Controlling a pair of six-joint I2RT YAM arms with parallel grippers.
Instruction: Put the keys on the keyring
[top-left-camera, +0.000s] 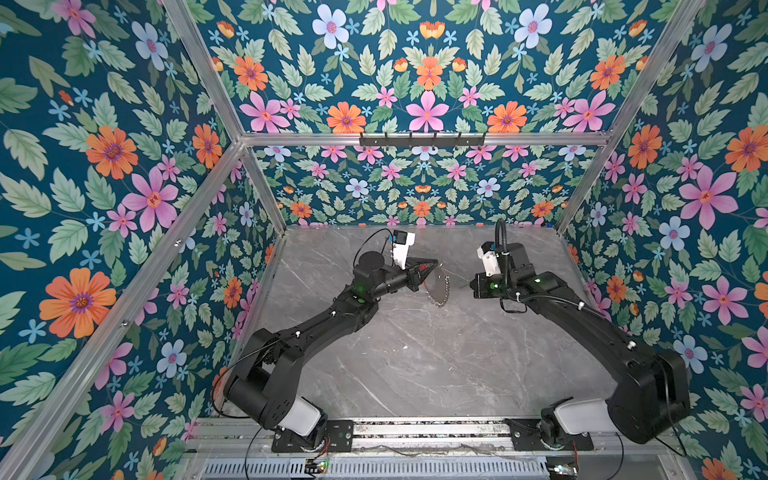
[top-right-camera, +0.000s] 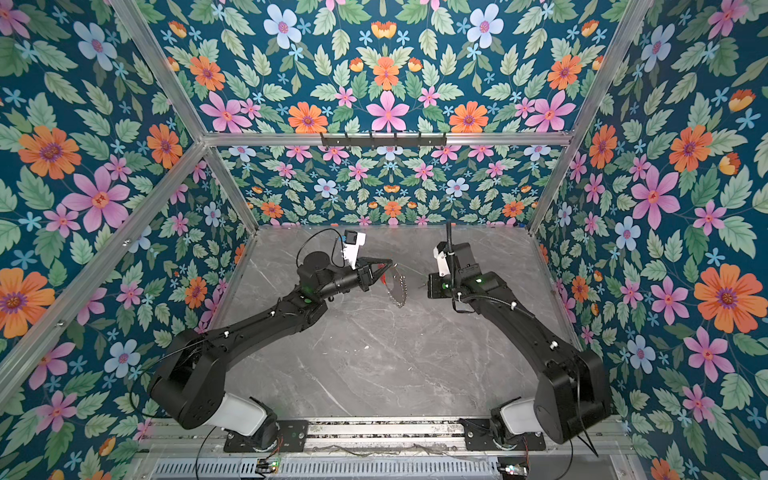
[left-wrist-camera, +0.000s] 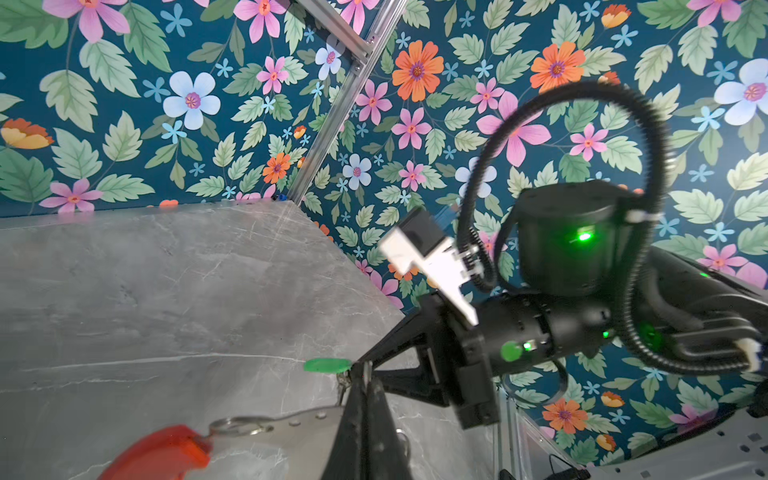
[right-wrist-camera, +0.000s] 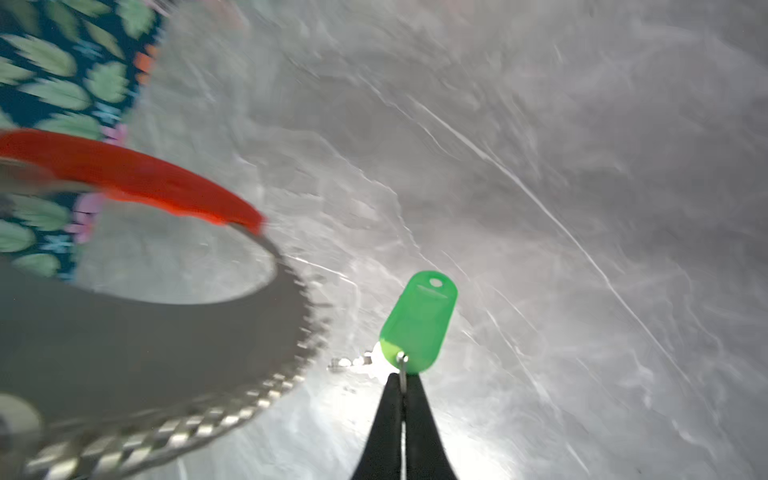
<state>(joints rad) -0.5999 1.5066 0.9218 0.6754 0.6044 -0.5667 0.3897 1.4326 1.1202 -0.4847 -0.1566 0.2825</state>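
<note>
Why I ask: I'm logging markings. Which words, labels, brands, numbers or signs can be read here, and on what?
None can be read in any view.
green key: faint raised mark near its hole, too blurred to read.
keyring: no lettering shows.
circuit board by the front rail: print, if any, too small to read.

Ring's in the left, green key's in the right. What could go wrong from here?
The right gripper pinches the green key only by its thin metal loop, so the key may swivel or slip out. The keyring hangs from an edge grip in the left gripper and may swing, so the key could miss it.
</note>
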